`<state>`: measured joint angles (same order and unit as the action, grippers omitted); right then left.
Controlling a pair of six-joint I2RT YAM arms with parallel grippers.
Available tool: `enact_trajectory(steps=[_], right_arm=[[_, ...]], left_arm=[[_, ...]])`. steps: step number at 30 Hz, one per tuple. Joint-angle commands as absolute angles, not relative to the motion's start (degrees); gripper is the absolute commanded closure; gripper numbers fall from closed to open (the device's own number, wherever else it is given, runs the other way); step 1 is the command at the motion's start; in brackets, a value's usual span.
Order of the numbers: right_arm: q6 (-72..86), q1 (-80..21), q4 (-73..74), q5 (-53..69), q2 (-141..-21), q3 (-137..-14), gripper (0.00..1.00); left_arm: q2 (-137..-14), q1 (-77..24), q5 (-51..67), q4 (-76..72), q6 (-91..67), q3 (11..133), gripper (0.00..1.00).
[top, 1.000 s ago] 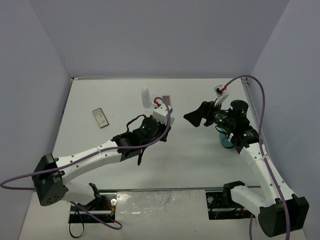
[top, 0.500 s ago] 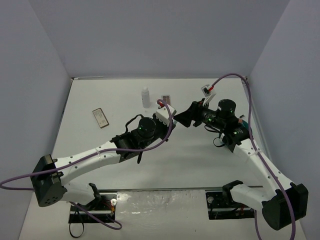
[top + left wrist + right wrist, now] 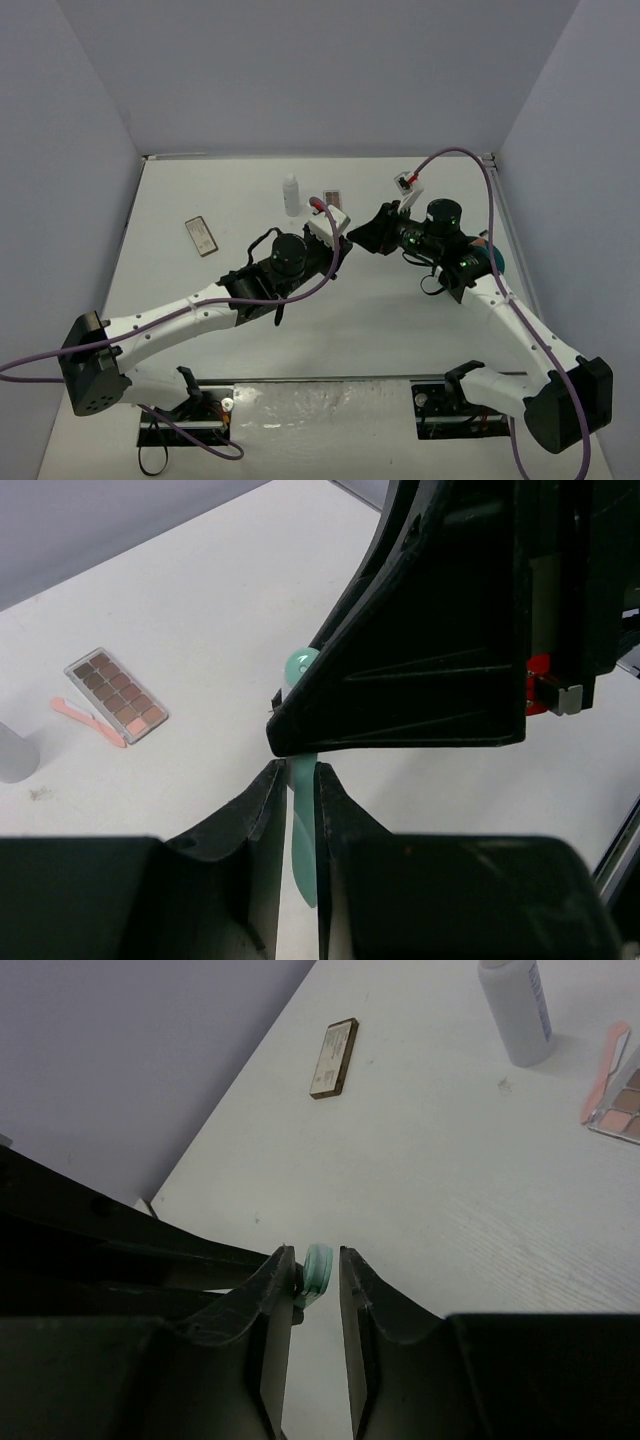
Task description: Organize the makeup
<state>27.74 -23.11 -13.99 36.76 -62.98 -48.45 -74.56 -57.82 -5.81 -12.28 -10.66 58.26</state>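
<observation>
My left gripper is shut on a thin teal stick, held above the table at mid-scene. My right gripper faces it from the right. Its jaws are narrowly open around the stick's round teal end, which touches the left finger while a small gap shows at the right finger. On the table lie an open brown-pink palette, a pink stick, a whitish bottle and a closed brown palette.
A round teal tub sits at the right, partly hidden behind the right arm. The table's walls close in at the back and both sides. The right gripper's black body fills much of the left wrist view.
The right arm has swung left toward the left gripper, and its jaws have narrowed from wide open to a slim gap around the teal stick's end. The left gripper keeps its hold.
</observation>
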Motion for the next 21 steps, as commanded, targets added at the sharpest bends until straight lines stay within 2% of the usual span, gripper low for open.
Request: enact_trajectory(steps=[1, 3, 6, 12, 15, 21], right_arm=[[26.36, -23.55, -18.1, 35.2, -62.22, -50.92, 0.92], [25.67, -23.55, -17.5, 34.18, -61.68, -50.9, 1.0], [23.98, -23.46, -15.68, 31.41, -60.39, -51.11, 1.0], [18.36, -23.13, -9.0, 19.14, -57.75, -52.43, 1.0], [15.02, -22.63, -5.08, 9.33, -54.78, -53.2, 1.0], [10.45, -18.69, 2.43, -8.61, -51.48, -54.74, 1.0]], left_arm=[[-72.72, -58.27, -5.51, -17.16, -10.17, 59.97, 1.0], [-72.88, -58.27, -5.75, -16.56, -10.67, 59.93, 0.99], [-73.21, -58.18, -7.2, -14.85, -11.95, 59.85, 0.86], [-72.38, -58.02, -12.13, -9.06, -14.33, 59.94, 0.23], [-71.12, -56.84, -14.77, -2.28, -16.84, 61.43, 0.04], [-66.66, -47.84, -15.48, 16.14, -22.49, 64.84, 0.03]])
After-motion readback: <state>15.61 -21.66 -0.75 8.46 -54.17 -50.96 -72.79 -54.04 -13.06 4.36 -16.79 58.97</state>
